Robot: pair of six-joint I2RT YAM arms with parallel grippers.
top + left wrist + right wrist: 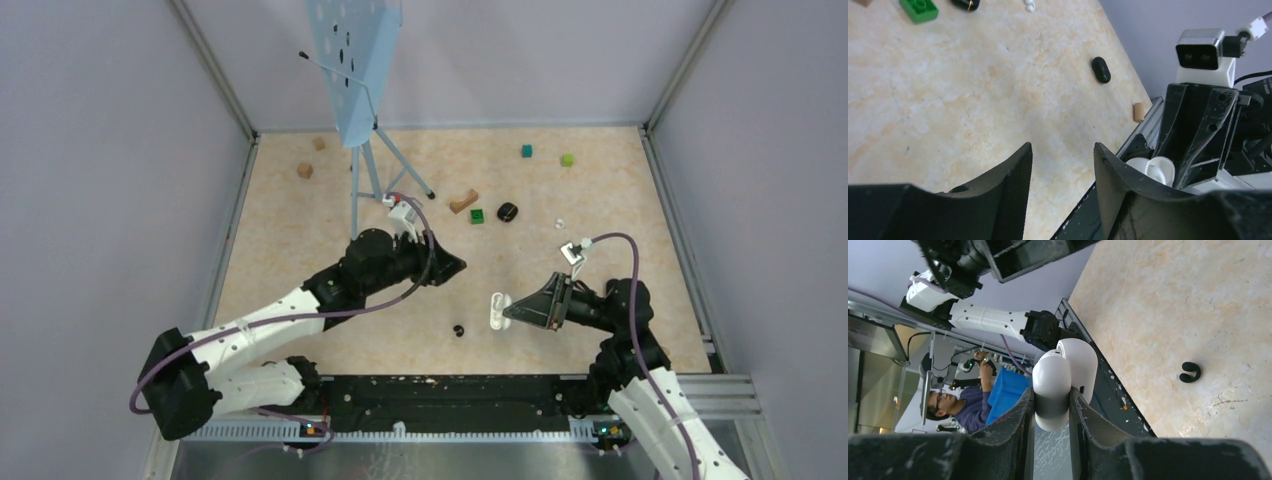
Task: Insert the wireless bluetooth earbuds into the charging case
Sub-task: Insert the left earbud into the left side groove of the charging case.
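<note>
My right gripper is shut on the white charging case and holds it above the table near the front edge. In the right wrist view the case sits between the fingers with its lid swung open. A black earbud lies on the table to the case's left and also shows in the right wrist view. A black oval piece and a tiny white earbud lie farther back. My left gripper is open and empty above the table's middle.
A blue perforated stand on thin legs rises at the back left. A green block and a wooden piece lie beside the black oval. Teal and green cubes sit at the back right, and wooden cubes at the back left.
</note>
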